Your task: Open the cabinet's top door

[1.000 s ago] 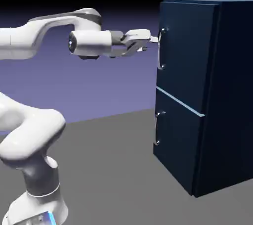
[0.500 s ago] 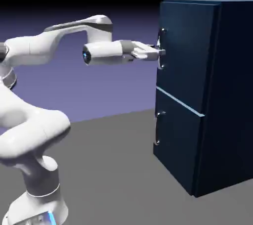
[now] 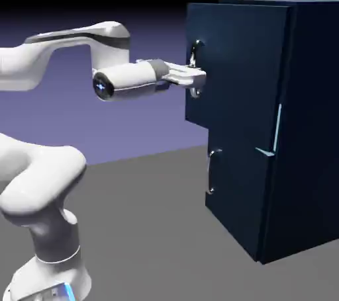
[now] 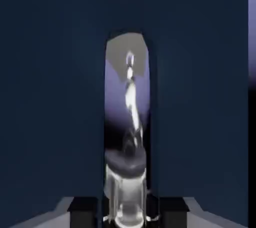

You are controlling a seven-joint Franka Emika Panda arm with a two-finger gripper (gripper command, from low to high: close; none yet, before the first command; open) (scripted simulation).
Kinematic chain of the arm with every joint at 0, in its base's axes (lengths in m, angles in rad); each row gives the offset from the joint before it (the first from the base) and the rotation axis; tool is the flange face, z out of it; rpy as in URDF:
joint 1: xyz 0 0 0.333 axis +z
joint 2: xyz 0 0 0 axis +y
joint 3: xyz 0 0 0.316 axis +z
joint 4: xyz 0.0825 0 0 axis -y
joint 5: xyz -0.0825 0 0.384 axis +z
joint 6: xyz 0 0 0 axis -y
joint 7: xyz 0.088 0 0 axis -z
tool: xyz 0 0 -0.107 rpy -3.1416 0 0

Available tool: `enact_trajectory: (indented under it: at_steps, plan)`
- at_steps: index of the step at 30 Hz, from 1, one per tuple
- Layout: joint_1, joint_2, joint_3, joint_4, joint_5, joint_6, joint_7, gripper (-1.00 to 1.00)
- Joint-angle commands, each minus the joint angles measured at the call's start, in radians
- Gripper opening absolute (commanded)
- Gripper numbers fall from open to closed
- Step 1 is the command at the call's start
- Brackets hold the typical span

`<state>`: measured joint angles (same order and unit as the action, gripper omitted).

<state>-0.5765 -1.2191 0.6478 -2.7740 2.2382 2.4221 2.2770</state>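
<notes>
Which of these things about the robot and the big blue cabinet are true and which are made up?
1. The gripper is closed on the top door's handle. True.
2. The top door stands swung out from the cabinet. True: its handle edge sits well forward of the lower door, in the exterior view.
3. The lower door is open too. False: it lies flat against the cabinet front.
4. The arm comes down from above the cabinet. False: it reaches in level from the exterior view's left.
5. The hand view shows a shiny metal handle against dark blue. True.
</notes>
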Motion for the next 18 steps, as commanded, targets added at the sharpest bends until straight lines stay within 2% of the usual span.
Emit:
enact_trajectory:
  at_steps: [1,10,18]
  plan:
    - [0.016,-0.007,-0.036,-0.02,-0.037,-0.033,-0.001,-1.0]
    - [0.07,-0.033,-0.362,-0.126,-0.345,-0.323,-0.021,-1.0]
    - [0.056,0.047,-0.652,-0.114,-0.632,-0.589,-0.072,-1.0]
